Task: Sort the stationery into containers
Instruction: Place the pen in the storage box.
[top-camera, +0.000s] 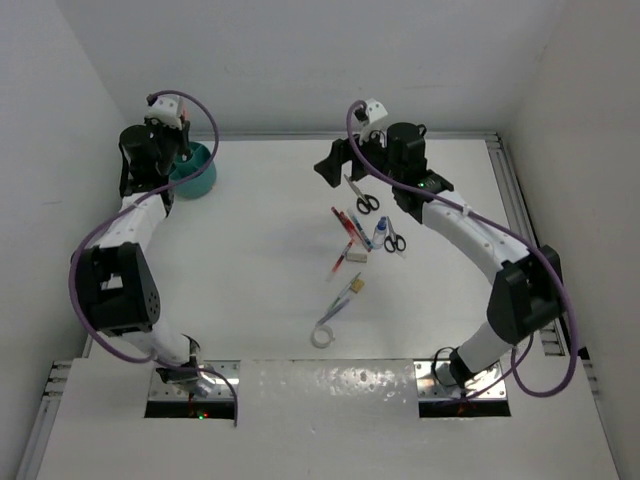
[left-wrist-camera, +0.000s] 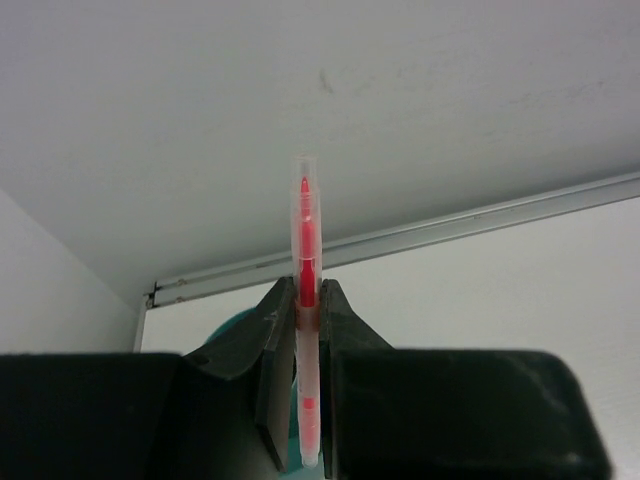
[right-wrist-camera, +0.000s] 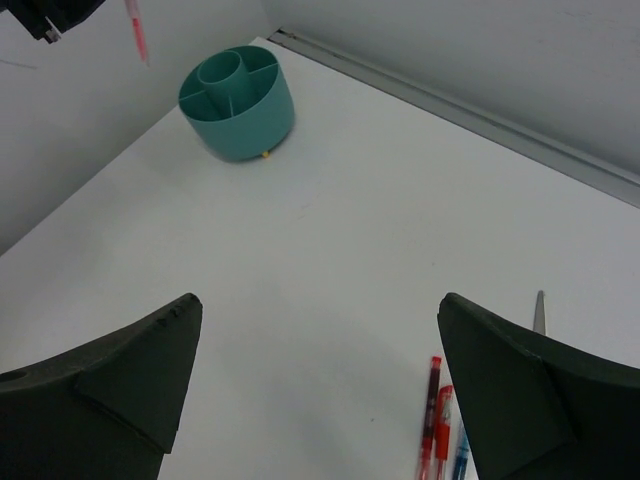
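Observation:
My left gripper (left-wrist-camera: 307, 290) is shut on a pink pen (left-wrist-camera: 306, 235) that stands upright between its fingers. It hangs above the teal container (right-wrist-camera: 238, 100), a round cup with inner dividers; the pen's lower end (right-wrist-camera: 135, 30) is above and left of the rim. In the top view the left gripper (top-camera: 170, 130) is over the cup (top-camera: 198, 172). My right gripper (right-wrist-camera: 319, 300) is open and empty above bare table, left of two red pens (right-wrist-camera: 432, 420) and a blue pen (right-wrist-camera: 460, 460). From above, the right gripper (top-camera: 328, 168) is just left of the scissors (top-camera: 362, 197).
The stationery lies mid-table: a second pair of scissors (top-camera: 393, 238), a glue bottle (top-camera: 380, 233), a white eraser (top-camera: 355, 256), a tan eraser (top-camera: 357, 286), further pens (top-camera: 340, 298) and a tape ring (top-camera: 323, 336). A metal rail (right-wrist-camera: 480, 120) runs along the far edge by the wall.

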